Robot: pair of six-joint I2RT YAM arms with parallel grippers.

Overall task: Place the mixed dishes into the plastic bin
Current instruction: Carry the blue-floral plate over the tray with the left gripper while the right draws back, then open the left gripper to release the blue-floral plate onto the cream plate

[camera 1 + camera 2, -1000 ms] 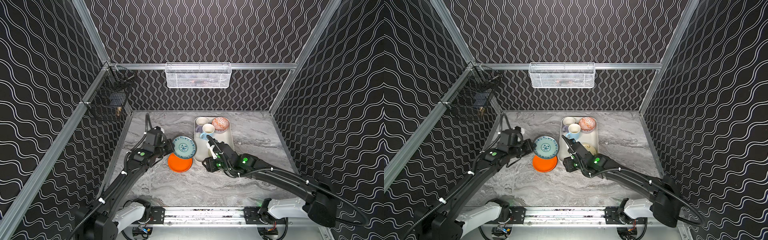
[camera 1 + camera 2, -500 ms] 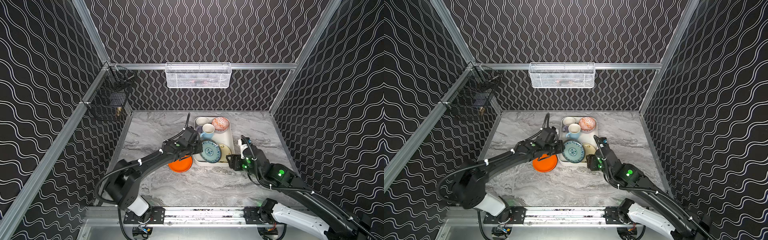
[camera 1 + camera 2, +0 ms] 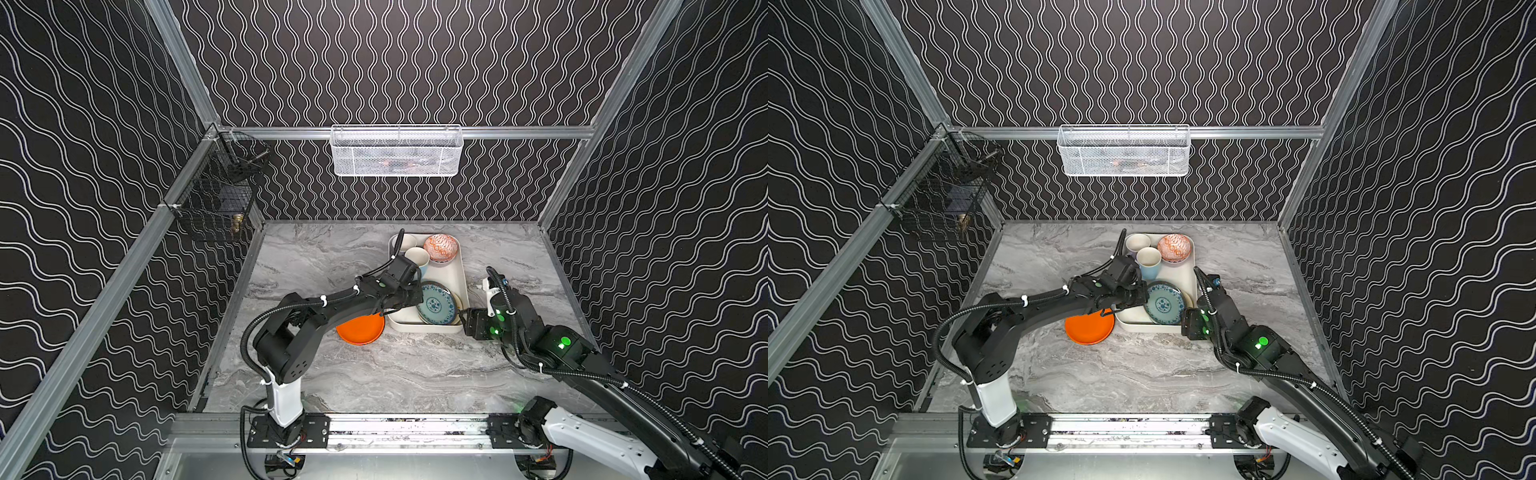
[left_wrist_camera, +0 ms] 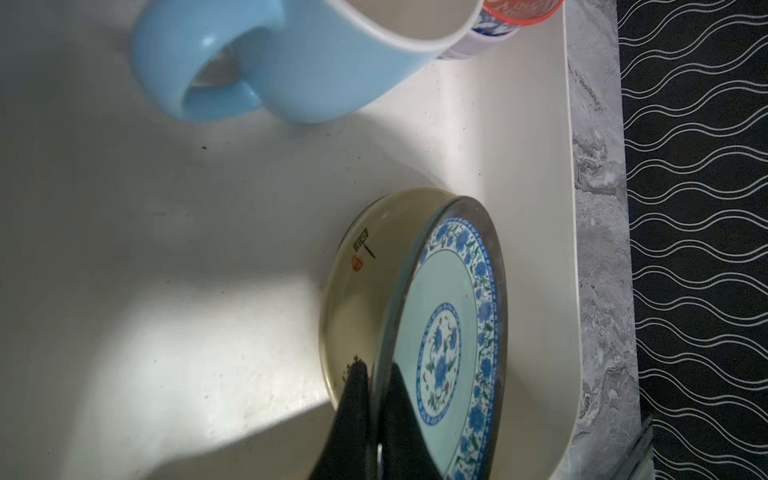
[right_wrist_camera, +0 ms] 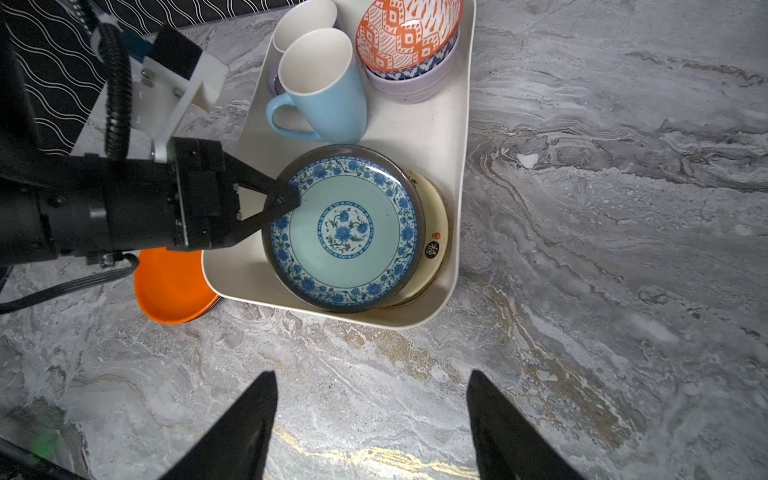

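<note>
The cream plastic bin holds a light-blue mug, a lilac mug and an orange-patterned bowl nested in a lavender bowl. My left gripper is shut on the rim of a blue-patterned, dark-edged plate, tilted over a pale yellow plate in the bin's near end. An orange plate lies on the table left of the bin. My right gripper is open and empty over bare marble by the bin's near right corner.
A white wire-mesh basket hangs on the back wall and a black wire basket on the left wall. The left arm lies across the bin's left wall, above the orange plate. Grey marble table spreads in front of the bin.
The left arm carried the patterned plate from left of the bin into it, over the pale yellow plate. The right gripper pulled back out of the bin and opened wider.
</note>
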